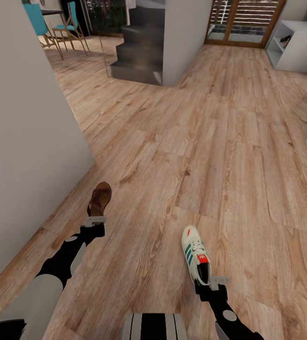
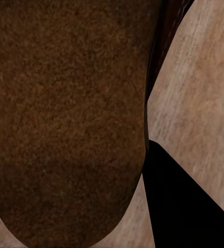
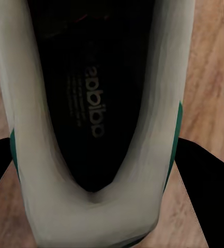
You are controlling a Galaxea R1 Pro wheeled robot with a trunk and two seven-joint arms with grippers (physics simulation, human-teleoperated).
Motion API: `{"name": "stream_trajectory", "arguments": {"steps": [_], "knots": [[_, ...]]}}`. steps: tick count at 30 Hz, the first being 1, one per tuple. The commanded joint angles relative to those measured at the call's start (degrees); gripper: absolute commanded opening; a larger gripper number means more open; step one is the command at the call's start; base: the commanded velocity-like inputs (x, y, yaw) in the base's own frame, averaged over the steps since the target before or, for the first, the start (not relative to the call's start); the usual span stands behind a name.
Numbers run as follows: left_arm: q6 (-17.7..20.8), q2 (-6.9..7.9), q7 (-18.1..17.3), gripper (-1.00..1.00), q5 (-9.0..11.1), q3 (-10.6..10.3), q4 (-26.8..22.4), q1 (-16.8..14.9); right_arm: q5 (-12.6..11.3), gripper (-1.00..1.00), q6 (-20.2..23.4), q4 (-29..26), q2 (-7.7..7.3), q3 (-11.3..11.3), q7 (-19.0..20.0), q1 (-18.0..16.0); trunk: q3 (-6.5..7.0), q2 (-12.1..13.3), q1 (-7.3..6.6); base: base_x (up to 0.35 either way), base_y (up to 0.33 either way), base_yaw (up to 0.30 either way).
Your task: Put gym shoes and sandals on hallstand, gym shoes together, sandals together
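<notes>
The corridor floor (image 1: 210, 141) of pale wood planks spreads across most of the head view, with a grey wall (image 1: 26, 141) running down the left side and dark stairs (image 1: 139, 52) at upper centre. In the upper right corner a pale grey shelf unit (image 1: 295, 45) stands against the wall, partly cut off by the frame edge (its contents are too small to read).

At lower right, the right gripper (image 1: 209, 283) pinches the heel of a gym shoe (image 1: 194, 252), toe pointing up the frame; the right wrist view looks into the shoe's dark insole (image 3: 91, 103), dark fingers (image 3: 205, 196) pressing on either side.

At lower left, the left gripper (image 1: 96, 220) grips the rear end of a brown sandal (image 1: 100, 197). The sandal (image 2: 65, 119) crowds the left wrist view, hiding one finger; the other (image 2: 184, 206) sits against its edge.
</notes>
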Motion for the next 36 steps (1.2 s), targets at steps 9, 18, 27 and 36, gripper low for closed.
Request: {"name": "stream_trajectory", "arguments": {"steps": [9,18,27,36], "knots": [[-1.28,0.24,-0.5,-1.0,-0.33,0.34,0.44,1.86,-0.54,-1.0,-0.3,-0.38,0.14,0.48,-0.61,-0.03,1.97,0.11,-0.24,0.0,0.0,-0.001],[-10.58,0.5,0.29,-1.0,-0.12,0.7,0.93,10.46,-0.62,-1.0,-0.33,-0.63,-0.41,0.16,-0.65,-0.03,4.49,0.23,-0.47,0.0,0.0,-0.129],[-23.17,0.68,0.53,-1.0,0.15,0.97,6.31,19.09,-0.54,-1.0,-2.36,1.9,-3.41,0.48,-0.77,0.18,7.17,0.35,-0.7,0.0,0.0,-0.18],[-32.87,0.77,0.48,-1.0,1.33,4.54,17.07,21.16,-0.8,-1.0,-18.74,15.33,-3.64,0.45,-0.75,0.23,9.86,0.47,-0.93,0.0,0.0,-0.184]]}}
